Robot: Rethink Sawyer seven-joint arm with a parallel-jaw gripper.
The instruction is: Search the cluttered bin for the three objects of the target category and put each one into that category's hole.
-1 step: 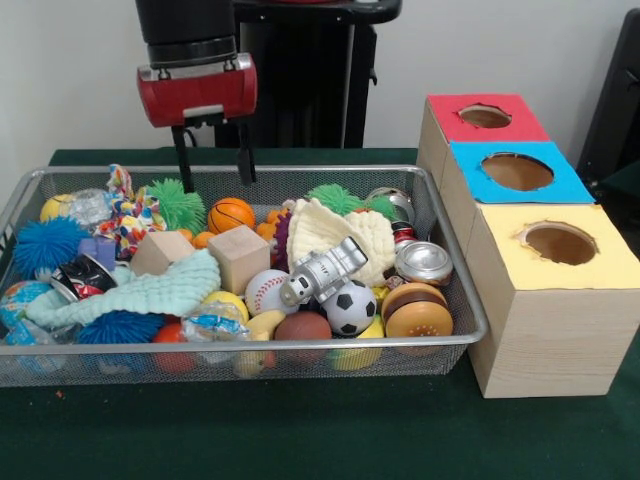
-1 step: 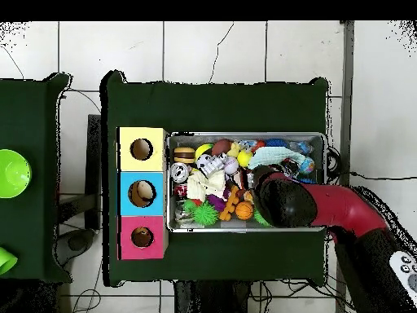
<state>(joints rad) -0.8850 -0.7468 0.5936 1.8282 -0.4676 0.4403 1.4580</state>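
Observation:
My gripper [image 1: 218, 185] hangs open over the back left of the wire bin [image 1: 455, 290], its two black fingers [image 1: 184, 160] just above the clutter with nothing between them. Just below it lie a small orange basketball [image 1: 231, 213] and a green spiky ball [image 1: 178, 205]. Further forward are a baseball [image 1: 266, 290], a soccer ball [image 1: 351, 308], a brown ball [image 1: 302, 326], two wooden blocks [image 1: 239, 257], a silver toy robot [image 1: 323, 272], a toy burger [image 1: 418, 313] and a tin can [image 1: 424, 262]. In the overhead view the arm [image 2: 285, 202] hides the gripper.
Three wooden boxes stand right of the bin, each with a round hole: red top [image 1: 448, 118], blue top [image 1: 470, 165], yellow top [image 1: 500, 245]. Cloths [image 1: 150, 295], blue spiky balls [image 1: 45, 243] and other toys fill the bin. A green bowl [image 2: 12, 173] sits on a side table.

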